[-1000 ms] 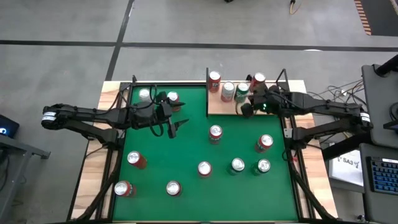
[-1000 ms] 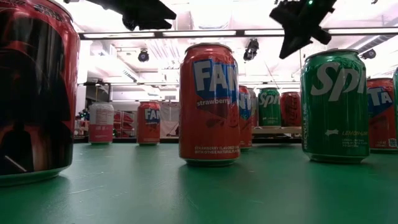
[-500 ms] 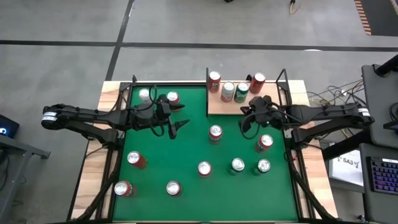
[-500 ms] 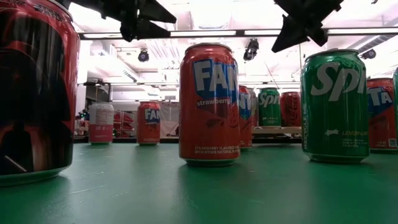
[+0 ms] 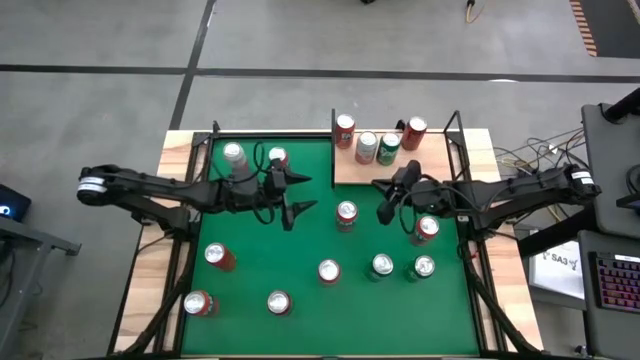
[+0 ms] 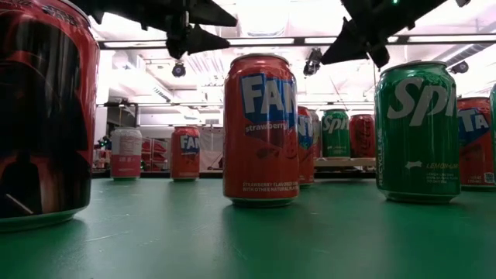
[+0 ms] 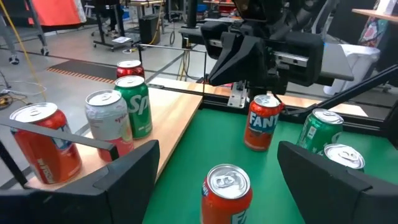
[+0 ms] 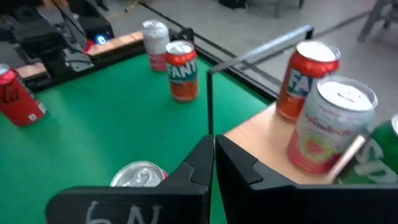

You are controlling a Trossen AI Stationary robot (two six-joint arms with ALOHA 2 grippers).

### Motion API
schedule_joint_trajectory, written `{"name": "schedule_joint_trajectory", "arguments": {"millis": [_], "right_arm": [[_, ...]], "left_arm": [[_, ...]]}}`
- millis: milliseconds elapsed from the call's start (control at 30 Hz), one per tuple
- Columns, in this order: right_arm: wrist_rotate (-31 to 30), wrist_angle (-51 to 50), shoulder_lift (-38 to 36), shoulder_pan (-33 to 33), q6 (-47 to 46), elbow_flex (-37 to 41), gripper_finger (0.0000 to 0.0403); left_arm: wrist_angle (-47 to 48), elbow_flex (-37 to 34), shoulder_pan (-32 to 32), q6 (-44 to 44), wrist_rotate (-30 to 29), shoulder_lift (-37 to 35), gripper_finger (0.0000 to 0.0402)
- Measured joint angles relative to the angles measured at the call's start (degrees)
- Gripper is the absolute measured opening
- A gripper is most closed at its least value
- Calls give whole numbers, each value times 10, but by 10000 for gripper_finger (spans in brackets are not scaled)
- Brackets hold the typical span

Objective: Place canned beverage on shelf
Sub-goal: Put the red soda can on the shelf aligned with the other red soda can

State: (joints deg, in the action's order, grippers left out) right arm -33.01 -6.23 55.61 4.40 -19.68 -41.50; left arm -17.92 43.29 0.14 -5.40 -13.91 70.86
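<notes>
A red canned beverage (image 5: 346, 213) stands upright on the green table, between my two grippers and touched by neither. My left gripper (image 5: 310, 193) hovers open just left of it; the left wrist view shows this can (image 7: 227, 188) ahead, between the spread fingers (image 7: 219, 149). My right gripper (image 5: 383, 212) hangs shut right of the can, beside the shelf's near edge. The shelf (image 5: 345, 172), a pale wood board at the far right, carries several upright cans (image 5: 366, 146). The right wrist view shows the shut fingers (image 8: 213, 149) and the shelf's corner (image 8: 261, 140).
Several more cans stand on the green felt: two at the far left (image 5: 233, 153), some near the left front (image 5: 198, 303), and others right of centre (image 5: 427, 228). Black rods (image 5: 333, 140) edge the shelf. In the low view a Fanta can (image 6: 260, 128) and a Sprite can (image 6: 417, 132) stand close.
My right gripper has left the shelf, going toward the table's near-left and down to the middle red can, tipping closer to level while staying shut. My left gripper has drifted right and slightly down toward the same can, rolling a little, still open.
</notes>
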Motion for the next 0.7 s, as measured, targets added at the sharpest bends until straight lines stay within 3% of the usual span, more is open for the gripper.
{"name": "schedule_joint_trajectory", "arguments": {"millis": [233, 700], "right_arm": [[4, 23, 4, 0, 15, 15, 9], [5, 22, 8, 0, 46, 15, 9]], "left_arm": [[-24, 1, 0, -3, -2, 21, 311], [3, 1, 1, -13, -81, 15, 311]]}}
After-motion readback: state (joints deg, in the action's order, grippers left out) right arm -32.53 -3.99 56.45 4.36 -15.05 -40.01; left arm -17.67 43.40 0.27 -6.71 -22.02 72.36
